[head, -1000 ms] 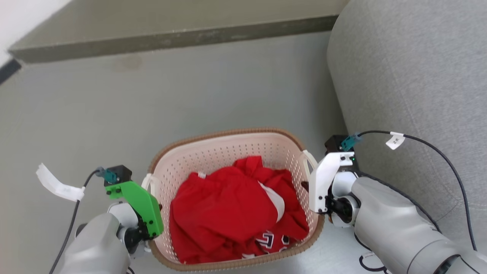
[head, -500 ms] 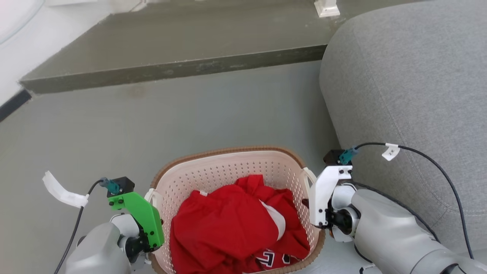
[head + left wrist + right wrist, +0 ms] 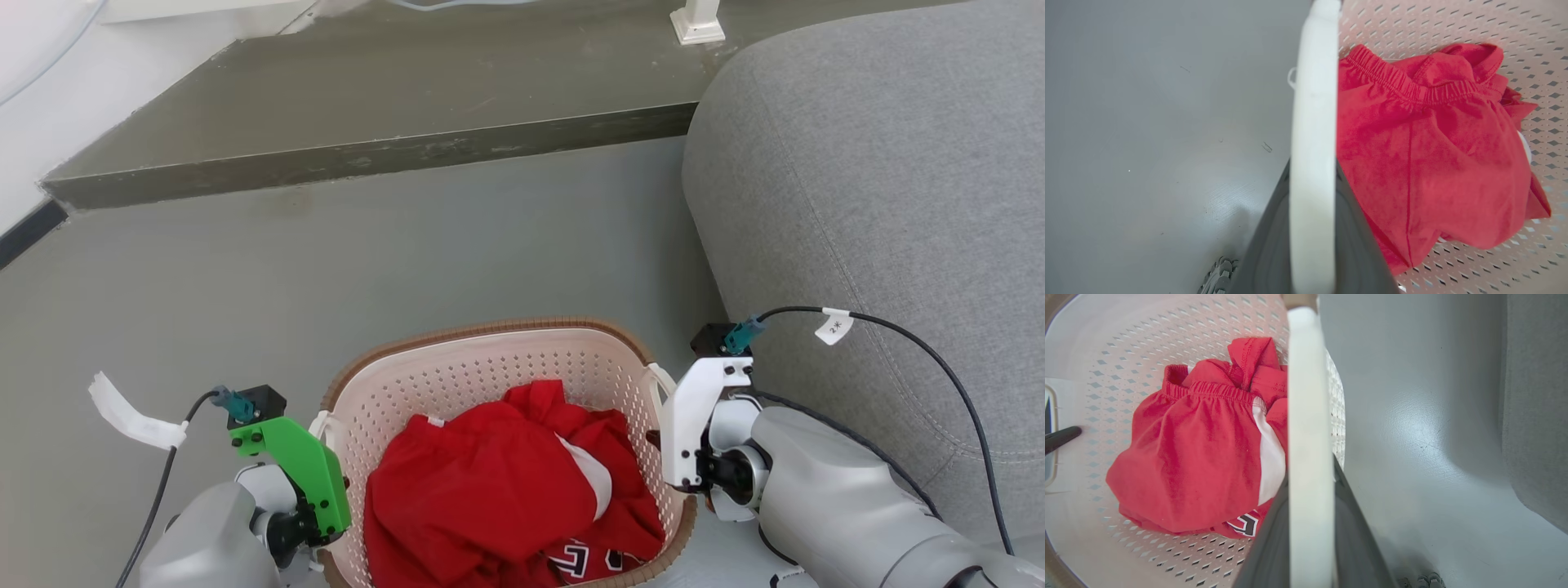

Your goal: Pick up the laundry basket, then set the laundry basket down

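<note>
The laundry basket [image 3: 490,333] is cream-white with perforated walls and a brown rim, low in the head view's middle. A red garment [image 3: 482,490] lies inside it. My left gripper [image 3: 330,437], under a green mount, is shut on the basket's left handle [image 3: 1312,102], a white bar between dark fingers [image 3: 1269,245]. My right gripper [image 3: 658,420], under a white mount, is shut on the right handle [image 3: 1308,416], which its fingers [image 3: 1351,531] clamp. I cannot tell whether the basket's base touches the floor.
A grey sofa [image 3: 882,180] stands close to the right of the basket and my right arm. Grey floor [image 3: 326,269] stretches ahead to a raised dark step [image 3: 367,155]. A white post foot [image 3: 698,24] stands on the step. Cables trail from both wrists.
The whole head picture has shifted down, so the camera moved and more of the step shows. Both grippers stay shut on the handles, and the basket keeps its place between them.
</note>
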Controlling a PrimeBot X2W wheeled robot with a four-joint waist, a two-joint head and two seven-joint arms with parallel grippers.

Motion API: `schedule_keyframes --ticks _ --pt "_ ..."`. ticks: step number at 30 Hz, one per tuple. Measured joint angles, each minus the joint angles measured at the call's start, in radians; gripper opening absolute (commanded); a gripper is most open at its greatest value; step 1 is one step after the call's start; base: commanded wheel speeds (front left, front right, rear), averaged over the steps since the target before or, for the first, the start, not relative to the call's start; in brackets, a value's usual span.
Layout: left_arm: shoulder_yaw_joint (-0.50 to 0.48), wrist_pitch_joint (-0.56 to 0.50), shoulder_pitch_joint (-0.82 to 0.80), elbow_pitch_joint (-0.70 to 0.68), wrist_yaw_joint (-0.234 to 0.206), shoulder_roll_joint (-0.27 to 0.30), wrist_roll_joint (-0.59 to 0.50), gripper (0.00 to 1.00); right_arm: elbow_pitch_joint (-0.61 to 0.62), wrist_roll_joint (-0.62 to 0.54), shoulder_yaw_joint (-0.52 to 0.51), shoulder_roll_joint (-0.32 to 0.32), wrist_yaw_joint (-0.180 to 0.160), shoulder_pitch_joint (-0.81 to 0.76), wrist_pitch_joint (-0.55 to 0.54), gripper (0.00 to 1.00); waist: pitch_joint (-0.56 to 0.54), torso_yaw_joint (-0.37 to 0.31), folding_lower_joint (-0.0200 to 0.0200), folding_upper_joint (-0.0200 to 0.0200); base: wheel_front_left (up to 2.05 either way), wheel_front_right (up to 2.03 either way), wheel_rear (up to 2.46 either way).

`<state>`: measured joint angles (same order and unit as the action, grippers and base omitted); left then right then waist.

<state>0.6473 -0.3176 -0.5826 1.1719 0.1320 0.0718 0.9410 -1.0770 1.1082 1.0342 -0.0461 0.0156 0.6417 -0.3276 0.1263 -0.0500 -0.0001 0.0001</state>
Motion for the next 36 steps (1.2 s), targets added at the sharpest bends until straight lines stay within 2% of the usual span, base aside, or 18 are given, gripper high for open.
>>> schedule_keyframes --ticks 36 --pt "0.001 -0.006 0.000 -0.008 0.000 0.006 0.033 0.00 0.013 0.020 0.041 -0.006 -0.009 0.004 0.010 0.00 0.021 -0.002 0.0000 0.0000 0.00 0.00 0.00"
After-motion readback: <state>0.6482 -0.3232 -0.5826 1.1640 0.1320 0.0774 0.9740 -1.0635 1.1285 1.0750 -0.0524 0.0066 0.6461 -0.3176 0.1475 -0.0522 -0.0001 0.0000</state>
